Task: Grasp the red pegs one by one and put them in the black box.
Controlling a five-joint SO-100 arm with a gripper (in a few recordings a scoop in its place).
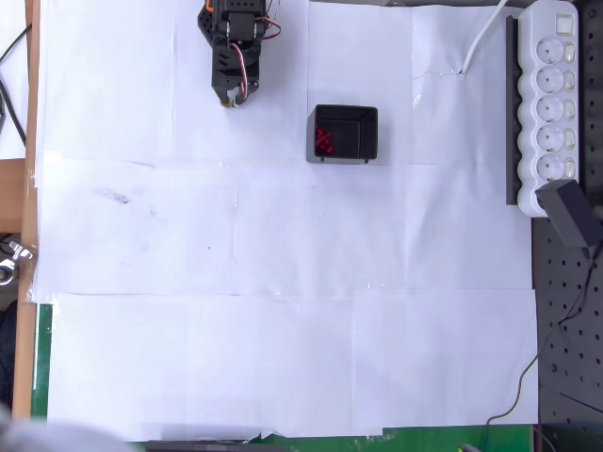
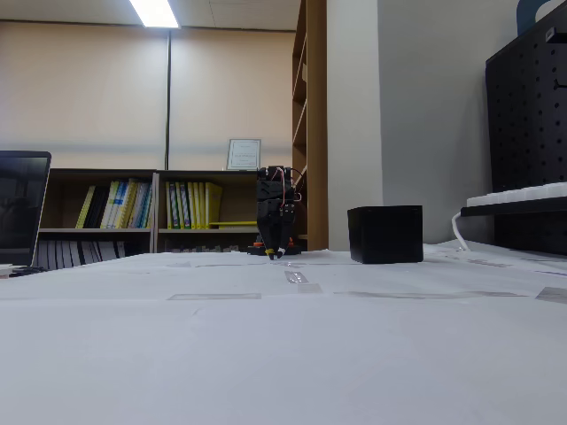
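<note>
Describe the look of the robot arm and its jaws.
The black robot arm is a compact, blocky black plastic body with small orange parts near its top and thin red and white servo wires looping along its side. Its gripper tapers to a narrow tip with a pale spot.

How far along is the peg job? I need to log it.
Looks nearly or fully done: red pegs lie clustered inside the box, and no loose peg is visible on the paper. The hand sits apart from the box; whether it holds anything is unclear.
</note>
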